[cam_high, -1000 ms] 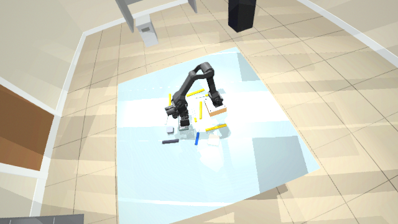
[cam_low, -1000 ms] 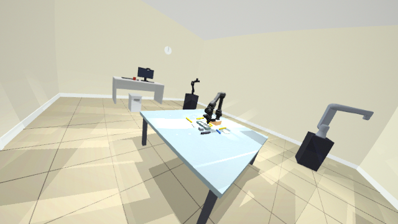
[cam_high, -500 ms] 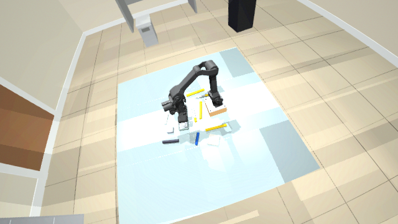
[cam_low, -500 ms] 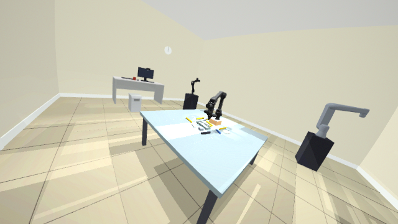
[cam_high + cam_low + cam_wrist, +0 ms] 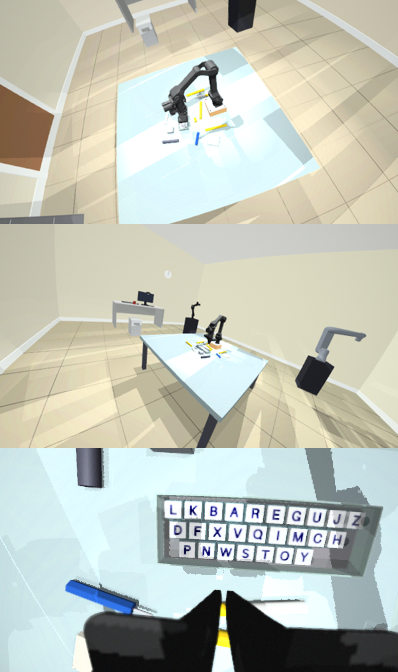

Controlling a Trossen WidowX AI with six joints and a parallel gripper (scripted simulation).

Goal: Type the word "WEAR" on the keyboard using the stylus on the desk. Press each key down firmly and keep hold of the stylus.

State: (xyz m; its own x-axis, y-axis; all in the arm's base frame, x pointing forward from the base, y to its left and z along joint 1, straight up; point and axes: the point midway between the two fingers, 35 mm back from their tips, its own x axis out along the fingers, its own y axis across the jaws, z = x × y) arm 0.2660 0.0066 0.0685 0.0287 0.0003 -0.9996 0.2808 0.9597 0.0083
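The grey keyboard (image 5: 257, 534) (image 5: 183, 126) (image 5: 203, 349) has three rows of white letter keys; it lies just beyond my fingertips in the wrist view. My gripper (image 5: 223, 596) is nearly closed, with a thin gap between its tips and nothing seen held in it. It is near the keyboard's P-to-Y row side, at a height I cannot tell. A slim white rod (image 5: 280, 605) with a yellow end lies partly hidden behind the fingers. Another thin white rod (image 5: 166, 118) lies on the other side of the keyboard. I cannot tell which one is the stylus.
A blue-handled tool (image 5: 97, 594) (image 5: 197, 139) and a dark bar (image 5: 90, 467) (image 5: 170, 141) lie near the keyboard. Yellow bars (image 5: 200, 110) (image 5: 216, 127) lie toward the arm base and beside it. A small white block (image 5: 170, 129) lies close to the keyboard.
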